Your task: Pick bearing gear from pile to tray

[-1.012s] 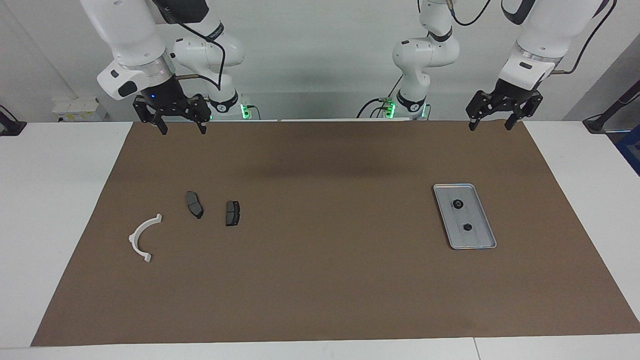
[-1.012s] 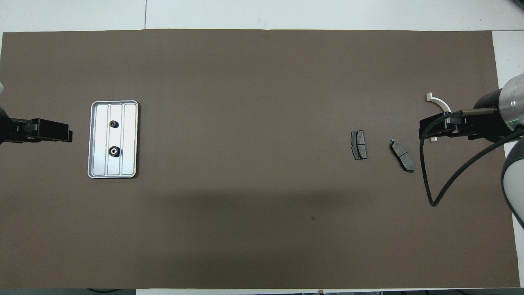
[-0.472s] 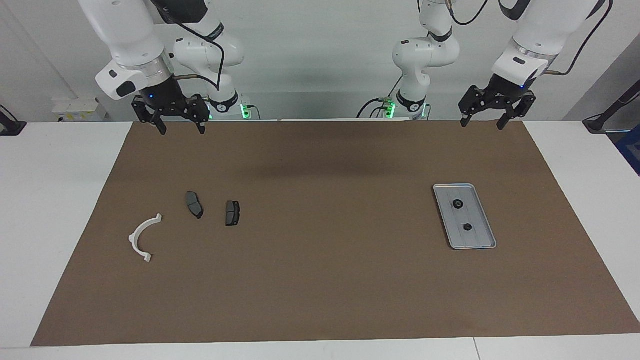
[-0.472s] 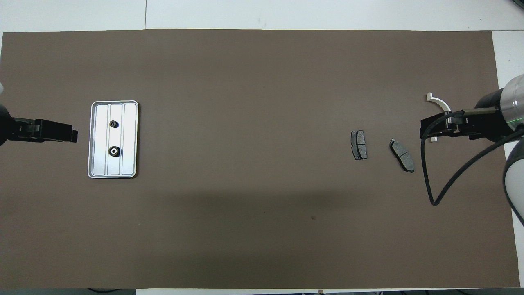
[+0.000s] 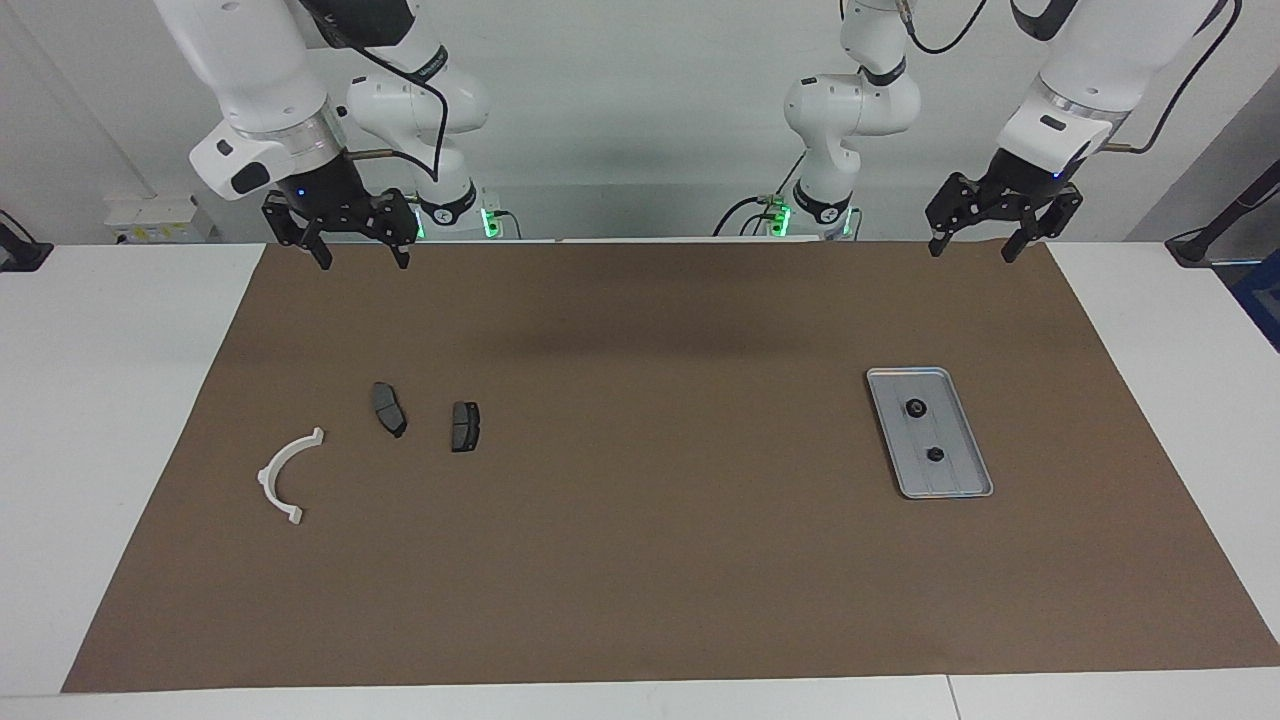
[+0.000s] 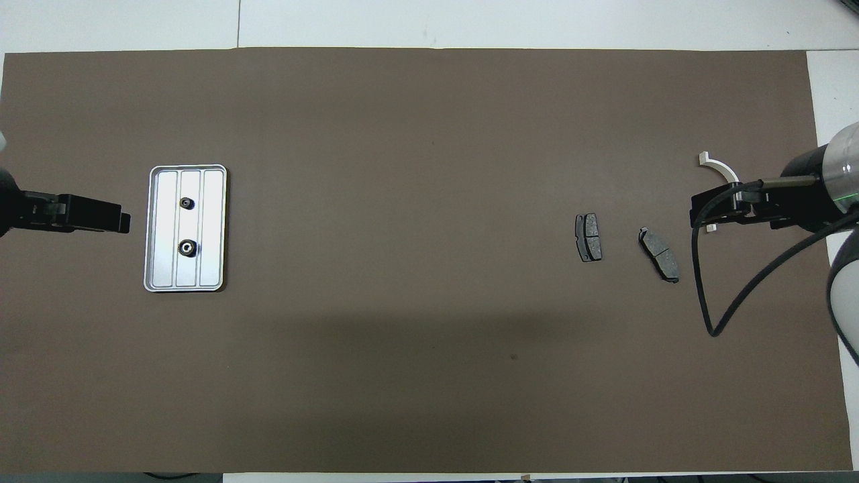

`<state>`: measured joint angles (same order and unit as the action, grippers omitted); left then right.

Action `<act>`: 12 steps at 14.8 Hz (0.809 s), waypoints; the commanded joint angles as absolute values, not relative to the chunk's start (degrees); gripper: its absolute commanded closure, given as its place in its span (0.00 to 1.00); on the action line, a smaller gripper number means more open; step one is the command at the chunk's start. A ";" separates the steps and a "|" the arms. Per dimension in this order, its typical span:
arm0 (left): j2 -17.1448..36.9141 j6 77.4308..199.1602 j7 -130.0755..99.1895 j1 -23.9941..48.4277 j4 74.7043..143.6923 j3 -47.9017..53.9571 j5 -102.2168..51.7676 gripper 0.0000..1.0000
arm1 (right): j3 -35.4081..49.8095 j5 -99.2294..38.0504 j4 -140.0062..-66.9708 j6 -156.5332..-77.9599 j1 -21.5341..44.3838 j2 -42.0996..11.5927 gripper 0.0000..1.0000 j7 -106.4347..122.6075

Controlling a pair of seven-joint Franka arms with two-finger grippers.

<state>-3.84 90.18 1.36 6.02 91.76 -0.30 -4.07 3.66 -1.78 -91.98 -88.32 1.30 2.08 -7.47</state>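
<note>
Shifted since a second ago: only the left gripper (image 5: 969,246), raised slightly over the brown mat's (image 5: 660,560) left end, midway front to back; jaws wide, empty. Right gripper (image 5: 357,256): one, spread open, empty, high over the mat's right end, midway front to back. Tray (image 5: 965,480): one, toward the left arm's end, holding two bearing gears (image 5: 915,407) (image 5: 936,454); pile: two brake pads (image 5: 388,408) (image 5: 465,426), one white half-ring bracket (image 5: 283,474).

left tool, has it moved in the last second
Yes. In the facing view the left tool, open, sits slightly higher above the brown mat than a second ago, and empty; the tray has not shifted.
</note>
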 commanded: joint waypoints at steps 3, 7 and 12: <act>-3.43 88.15 1.85 7.82 90.09 -2.29 -2.81 0.00 | 3.16 -3.25 -93.25 -89.65 1.23 2.90 0.00 -6.33; -3.52 88.24 1.93 7.82 90.26 -2.20 -0.80 0.00 | 3.16 -3.25 -93.34 -89.74 1.23 2.90 0.00 -6.33; -3.60 89.30 2.46 7.91 90.53 -2.20 0.70 0.00 | 3.16 -3.25 -93.34 -89.74 1.23 2.90 0.00 -6.24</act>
